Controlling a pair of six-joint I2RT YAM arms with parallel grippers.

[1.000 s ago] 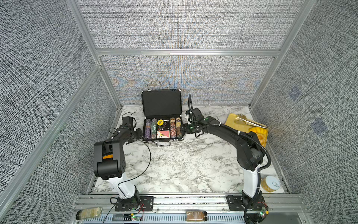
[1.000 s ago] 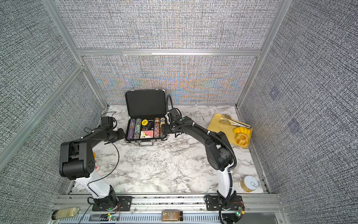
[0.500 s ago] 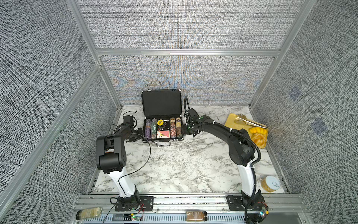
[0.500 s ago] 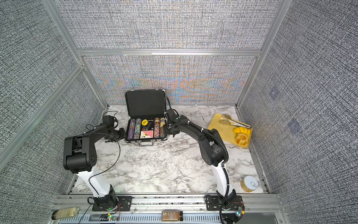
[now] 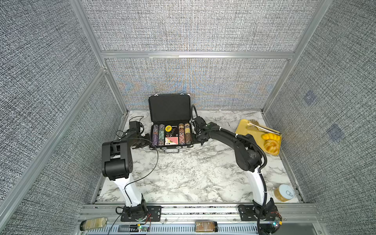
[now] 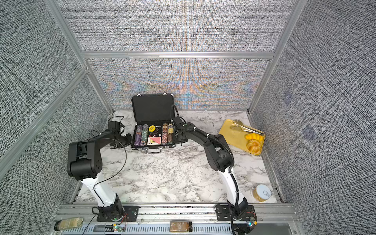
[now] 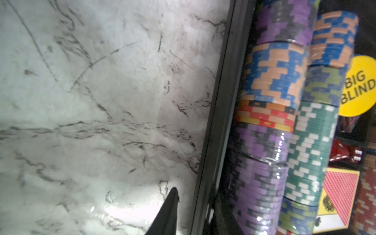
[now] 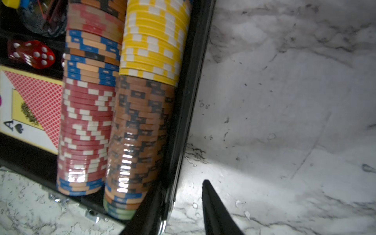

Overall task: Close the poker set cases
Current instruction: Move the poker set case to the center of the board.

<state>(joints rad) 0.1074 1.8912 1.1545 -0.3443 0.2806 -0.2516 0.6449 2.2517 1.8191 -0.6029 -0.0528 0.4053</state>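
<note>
Item: black rectangular poker set case (image 5: pixel 169 110), silver-edged, open at rear centre of the table, foam-lined lid upright | Contents: rows of striped chips (image 5: pixel 155 135) | left gripper (image 5: pixel 146 141): beside the left wall, grip cannot be told | right gripper (image 5: pixel 196 138): beside the right wall, likewise | Base: glossy veined marble table (image 5: pixel 183 173)

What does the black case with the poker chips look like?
The black rectangular case with silver metal edges sits open at the back of the white marble table, lid standing upright. Its bottom holds rows of coloured chips, a yellow disc, red dice and cards. A silver handle faces front. The left hand and right hand sit beside its ends.
</note>
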